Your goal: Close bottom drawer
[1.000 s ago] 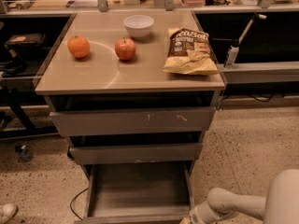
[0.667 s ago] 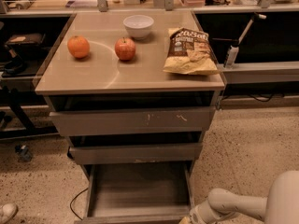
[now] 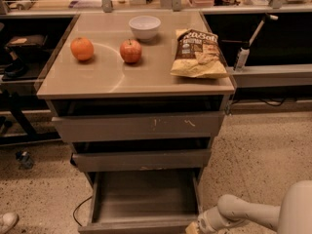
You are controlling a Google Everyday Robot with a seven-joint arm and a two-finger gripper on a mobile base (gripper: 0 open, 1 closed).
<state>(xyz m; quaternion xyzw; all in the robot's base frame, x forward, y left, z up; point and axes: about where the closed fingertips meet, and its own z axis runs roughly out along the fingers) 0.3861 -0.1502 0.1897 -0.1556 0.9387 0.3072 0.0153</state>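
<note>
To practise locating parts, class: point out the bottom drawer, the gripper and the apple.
bottom drawer (image 3: 144,194): camera view, on its tray floor.
gripper (image 3: 192,227): camera view, at the drawer's front right corner, on its tip.
apple (image 3: 130,51): camera view, on its red skin.

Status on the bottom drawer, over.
Gripper low by the drawer's front right corner. Bottom drawer wide open. No obstruction seen in its tray.

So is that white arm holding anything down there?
It cannot be told: the gripper sits by the front corner of the open grey-brown bottom drawer, partly out of view.
</note>
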